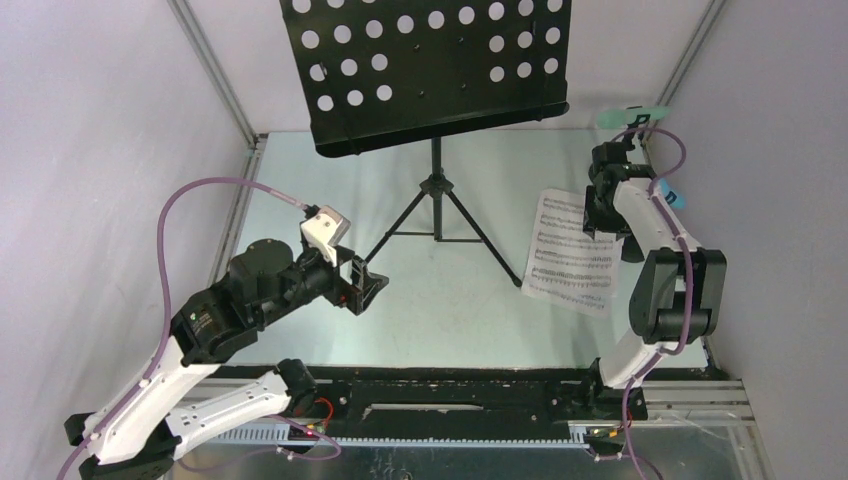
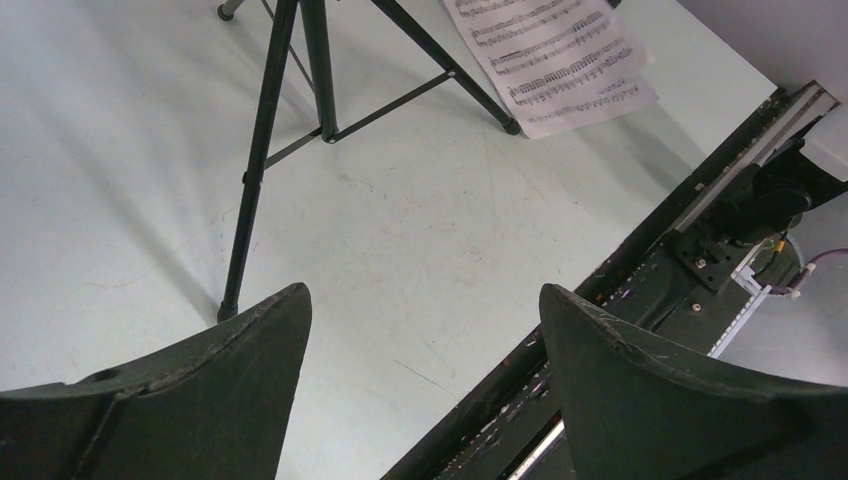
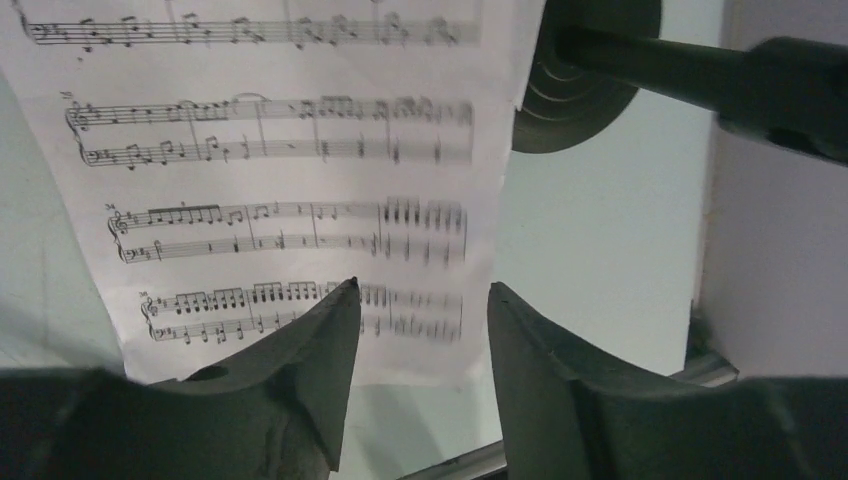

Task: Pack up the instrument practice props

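Bare table (image 2: 420, 230) lies open ahead of the left gripper (image 2: 425, 330) — tripod legs (image 2: 262, 150) bar its left, sheet music (image 2: 560, 60) lies beyond.

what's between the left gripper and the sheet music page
The black music rack's tripod legs stand there; the top view shows it best.

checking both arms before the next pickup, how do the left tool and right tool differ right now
The left tool has its jaws spread wide; the right tool shows a narrower gap. The left tool faces bare table beside the music rack; the right tool faces the sheet-music page. Shared: both are black and two-fingered, and neither clamps anything.
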`<state>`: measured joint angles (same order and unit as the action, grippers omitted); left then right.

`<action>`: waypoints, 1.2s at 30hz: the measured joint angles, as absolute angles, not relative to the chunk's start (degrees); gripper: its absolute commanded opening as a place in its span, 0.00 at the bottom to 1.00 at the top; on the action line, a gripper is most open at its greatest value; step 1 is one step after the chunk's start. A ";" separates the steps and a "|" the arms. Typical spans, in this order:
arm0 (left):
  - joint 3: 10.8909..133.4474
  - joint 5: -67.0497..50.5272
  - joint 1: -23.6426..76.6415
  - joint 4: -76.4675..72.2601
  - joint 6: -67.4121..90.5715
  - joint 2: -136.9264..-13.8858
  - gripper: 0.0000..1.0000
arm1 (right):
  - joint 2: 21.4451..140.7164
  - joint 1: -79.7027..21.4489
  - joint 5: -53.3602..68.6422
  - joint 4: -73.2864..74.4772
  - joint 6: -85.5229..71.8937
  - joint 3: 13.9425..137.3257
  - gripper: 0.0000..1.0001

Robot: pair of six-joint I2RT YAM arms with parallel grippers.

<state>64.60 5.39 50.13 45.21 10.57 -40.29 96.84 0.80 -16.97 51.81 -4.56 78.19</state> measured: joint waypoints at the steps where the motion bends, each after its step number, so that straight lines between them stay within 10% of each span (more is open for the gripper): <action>1: 64.60 5.41 50.13 45.21 10.57 -40.29 0.93 | 96.20 0.73 -17.32 52.07 -4.60 78.22 0.68; 22: 58.11 16.97 50.13 41.43 14.72 -33.76 1.00 | 51.81 -2.20 5.43 39.53 -13.93 67.26 0.78; 36: 31.92 19.29 50.13 -3.18 15.49 -33.10 1.00 | 30.04 -8.43 25.80 24.36 -21.34 45.23 0.78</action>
